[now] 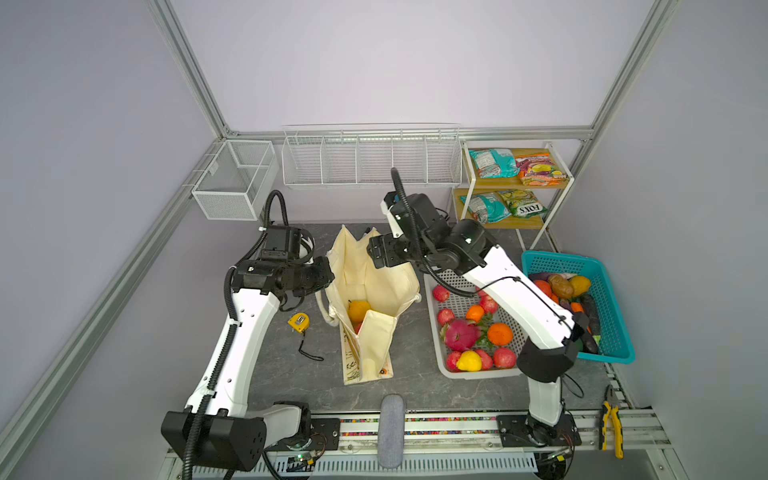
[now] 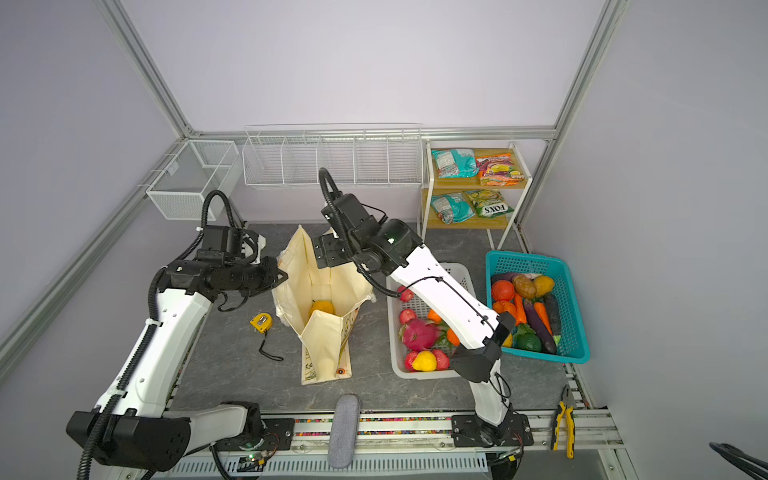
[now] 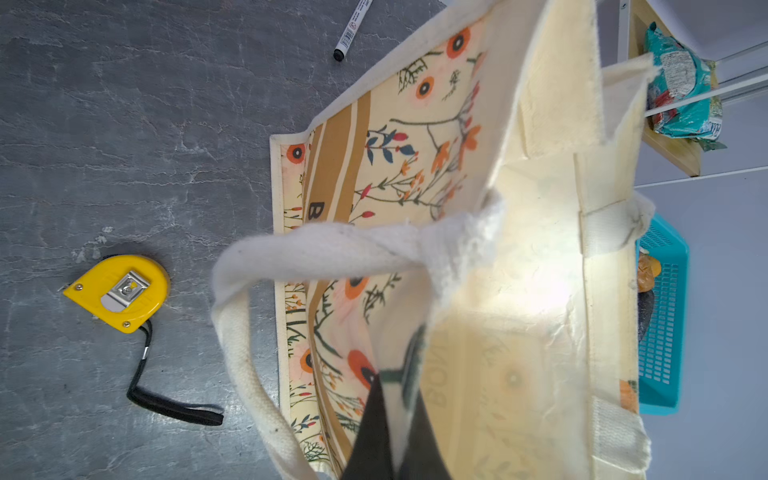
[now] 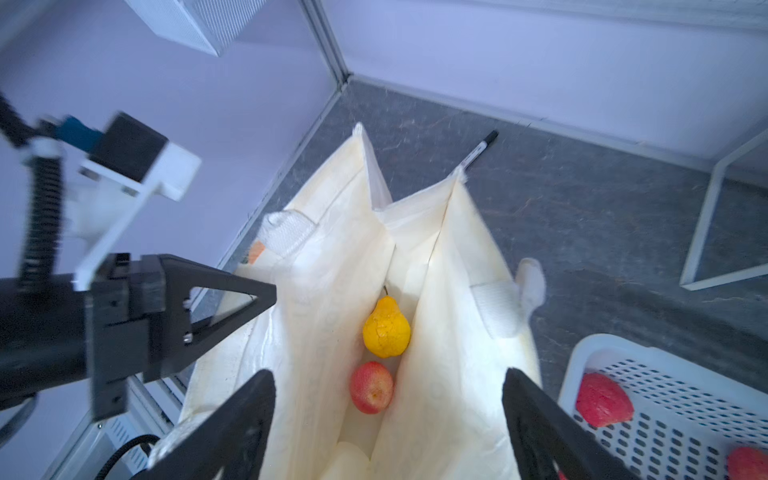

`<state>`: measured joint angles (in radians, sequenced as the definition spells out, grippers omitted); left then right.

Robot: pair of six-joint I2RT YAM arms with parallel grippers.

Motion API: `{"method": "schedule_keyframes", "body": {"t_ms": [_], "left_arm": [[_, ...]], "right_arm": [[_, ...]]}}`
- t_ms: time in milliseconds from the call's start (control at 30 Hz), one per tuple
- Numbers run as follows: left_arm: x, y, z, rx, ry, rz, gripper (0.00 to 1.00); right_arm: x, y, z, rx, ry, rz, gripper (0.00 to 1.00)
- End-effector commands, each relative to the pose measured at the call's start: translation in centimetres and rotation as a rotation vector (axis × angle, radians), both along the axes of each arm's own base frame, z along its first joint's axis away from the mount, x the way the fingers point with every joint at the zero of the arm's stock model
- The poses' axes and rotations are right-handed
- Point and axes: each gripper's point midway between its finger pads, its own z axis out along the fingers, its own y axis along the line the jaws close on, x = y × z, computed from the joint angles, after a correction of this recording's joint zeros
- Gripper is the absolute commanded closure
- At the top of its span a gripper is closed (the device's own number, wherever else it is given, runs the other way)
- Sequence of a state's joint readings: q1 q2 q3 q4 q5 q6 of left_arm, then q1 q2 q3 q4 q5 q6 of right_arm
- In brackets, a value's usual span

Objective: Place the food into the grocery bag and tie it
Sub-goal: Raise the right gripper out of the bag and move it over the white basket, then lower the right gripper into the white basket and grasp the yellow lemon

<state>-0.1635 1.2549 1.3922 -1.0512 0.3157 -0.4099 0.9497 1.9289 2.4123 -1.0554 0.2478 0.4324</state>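
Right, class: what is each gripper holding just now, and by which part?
The left gripper is shut on the grocery bag, pinching the top edge of its side wall. The right gripper is open above the bag, holding nothing.

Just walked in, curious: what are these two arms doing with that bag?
The left gripper pinches the rim of the grocery bag, holding it open. The right gripper hangs open and empty over the mouth. A pear and an apple lie inside; more fruit waits in the white basket and teal basket.
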Motion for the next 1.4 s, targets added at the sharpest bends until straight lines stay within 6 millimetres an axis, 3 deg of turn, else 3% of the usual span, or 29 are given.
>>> {"method": "schedule_keyframes", "body": {"t_ms": [0, 133, 267, 567, 667, 867, 1100, 1367], "left_arm": [[0.0, -0.2, 0.7, -0.017, -0.017, -0.012, 1.0], [0.0, -0.2, 0.7, -0.017, -0.016, -0.013, 1.0], [0.0, -0.3, 0.6, -0.021, -0.015, -0.016, 1.0], [0.1, -0.4, 0.6, -0.017, -0.016, -0.018, 1.0], [0.3, -0.4, 0.8, -0.019, -0.019, -0.015, 1.0], [0.3, -0.7, 0.5, -0.017, -0.012, -0.023, 1.0], [0.2, -0.8, 0.3, -0.017, -0.009, -0.026, 1.0], [-0.1, -1.0, 0.2, -0.016, -0.006, -0.031, 1.0]], "right_arm": [[0.2, -4.1, 1.9, -0.05, -0.078, -0.101, 0.12], [0.1, -7.9, 2.7, -0.076, -0.115, -0.218, 0.12], [-0.6, -11.3, 1.5, -0.08, -0.092, -0.303, 0.12], [-3.1, -21.7, -5.4, 0.011, 0.134, -0.627, 0.12], [-4.3, -24.1, -7.8, 0.034, 0.207, -0.694, 0.12], [-7.0, -24.6, -12.3, -0.045, 0.34, -0.591, 0.09], [-12.0, -24.8, -18.9, -0.161, 0.582, -0.49, 0.0], [-15.6, -25.2, -22.9, -0.225, 0.702, -0.457, 0.05]]}}
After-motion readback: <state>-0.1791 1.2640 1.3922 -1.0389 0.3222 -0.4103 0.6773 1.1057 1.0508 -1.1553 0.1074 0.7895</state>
